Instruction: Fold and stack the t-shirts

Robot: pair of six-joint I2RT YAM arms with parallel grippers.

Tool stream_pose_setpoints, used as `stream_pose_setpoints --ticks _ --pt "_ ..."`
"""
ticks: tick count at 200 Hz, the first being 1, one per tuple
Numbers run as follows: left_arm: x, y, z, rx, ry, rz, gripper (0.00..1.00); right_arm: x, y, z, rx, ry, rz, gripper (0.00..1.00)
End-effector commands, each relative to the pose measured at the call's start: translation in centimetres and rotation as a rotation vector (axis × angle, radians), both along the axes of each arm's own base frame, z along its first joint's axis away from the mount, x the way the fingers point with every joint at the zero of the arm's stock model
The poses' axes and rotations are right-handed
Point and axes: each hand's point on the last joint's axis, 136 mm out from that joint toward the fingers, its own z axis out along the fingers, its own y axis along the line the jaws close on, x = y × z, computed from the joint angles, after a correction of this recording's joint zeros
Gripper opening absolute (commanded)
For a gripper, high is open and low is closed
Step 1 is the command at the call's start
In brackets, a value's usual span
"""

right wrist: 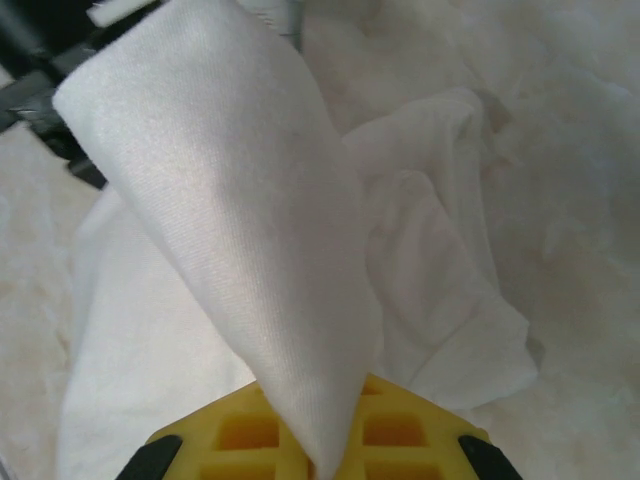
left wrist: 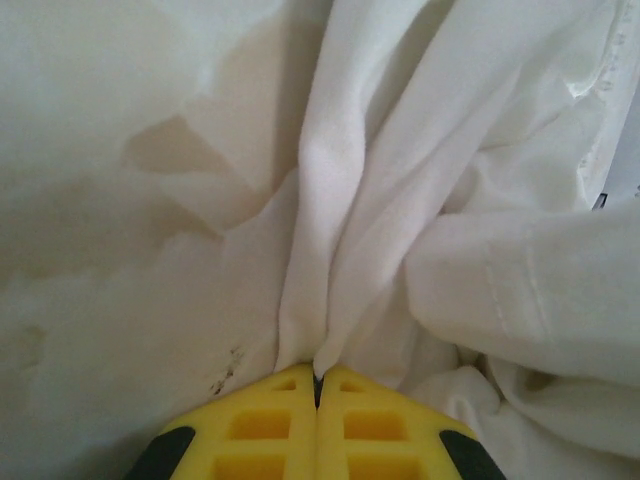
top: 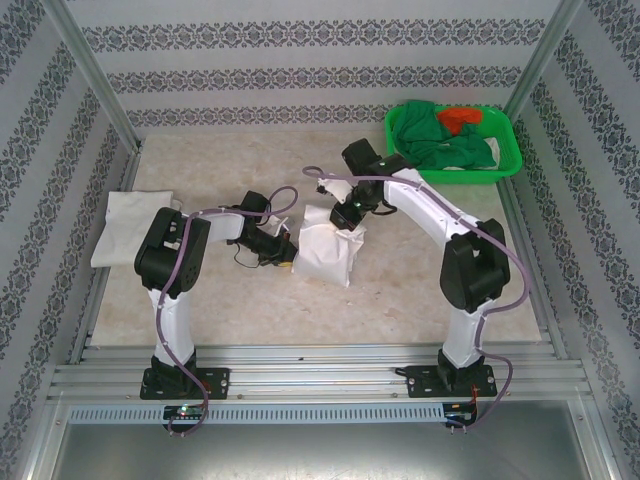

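Nearest the camera in the top view, the two arms rise from their bases at the near edge of the tabletop (top: 420, 290) and lean inward toward its middle. Between them is a crumpled white t-shirt (top: 325, 252), held up by the right pincer with its lower part touching the tabletop.

The left pincer (top: 278, 250) meets the t-shirt from the left. In the left wrist view the left pincer (left wrist: 318, 376) has its yellow fingers (left wrist: 260, 425) pressed together, with only a thin dark seam between them, and a narrow upright fold of the t-shirt (left wrist: 330, 200) is pinched at their tips. A stitched hem runs over the bulge of cloth to the right of that fold.

The right pincer (top: 347, 213) comes to the t-shirt from the far right side. In the right wrist view the right pincer (right wrist: 320, 425) is closed on a broad flap of the t-shirt (right wrist: 230, 190), which hangs down from between the yellow fingers (right wrist: 400, 430) as a tilted cone. The other folds lie rumpled on the tabletop beyond.

Farther left, well apart from the crumpled t-shirt, a folded white t-shirt (top: 122, 230) lies flat at the tabletop's left edge.

At the far right corner sits a green basket (top: 512, 150) holding a green cloth (top: 450, 148) and something orange (top: 458, 118) on top.
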Motion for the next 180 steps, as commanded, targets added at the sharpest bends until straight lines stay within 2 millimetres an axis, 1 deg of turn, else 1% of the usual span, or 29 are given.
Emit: stream_pose_setpoints --ticks 1,38,66,87,107,115,127,130,133,136,141,147,155,167,180 --pt "-2.9 3.6 -5.8 0.234 0.130 -0.006 0.00 2.3 -0.4 -2.0 -0.033 -0.009 -0.021 0.00" --pt "-2.4 3.6 -5.5 0.229 0.126 -0.016 0.00 5.0 -0.8 -5.6 -0.099 -0.032 -0.071 0.00" --pt "-2.1 3.6 -5.3 0.230 0.123 -0.022 0.00 6.6 -0.3 -7.0 -0.103 -0.037 -0.104 0.00" --pt "-1.8 3.7 -5.0 0.232 0.117 -0.022 0.00 6.8 -0.2 -8.5 -0.106 -0.016 -0.113 0.00" --pt "-1.5 3.8 -4.8 0.234 0.110 -0.018 0.00 6.8 -0.3 -9.3 -0.116 -0.006 -0.128 0.06" --pt "-1.4 3.8 -4.7 0.234 0.107 -0.016 0.00 7.0 -0.4 -9.0 -0.112 -0.016 -0.141 0.13" --pt "-1.3 3.9 -4.6 0.235 0.100 -0.014 0.00 7.4 -0.4 -8.0 -0.087 -0.039 -0.168 0.33" --pt "-1.3 3.9 -4.6 0.235 0.100 -0.013 0.00 7.5 -0.4 -7.5 -0.077 -0.050 -0.175 0.39" --pt "-1.3 3.9 -4.5 0.236 0.096 -0.012 0.00 7.7 -0.4 -7.1 -0.070 -0.060 -0.183 0.43" --pt "-1.2 3.9 -4.5 0.236 0.094 -0.012 0.00 7.8 -0.4 -6.7 -0.061 -0.069 -0.192 0.49" --pt "-1.1 3.9 -4.4 0.235 0.087 -0.010 0.02 8.1 -0.5 -5.8 -0.048 -0.085 -0.208 0.57" --pt "-1.1 3.9 -4.2 0.234 0.079 -0.007 0.04 8.4 -0.7 -4.9 -0.033 -0.103 -0.229 0.64" --pt "-0.9 4.0 -4.1 0.234 0.068 -0.001 0.06 8.7 -0.9 -3.6 -0.014 -0.123 -0.261 0.69" --pt "-0.7 4.0 -3.6 0.229 0.048 0.007 0.10 9.2 -1.4 -1.7 0.020 -0.150 -0.314 0.74" --pt "-0.5 4.0 -2.9 0.222 0.027 0.020 0.16 9.5 -2.1 0.1 0.056 -0.165 -0.380 0.76"
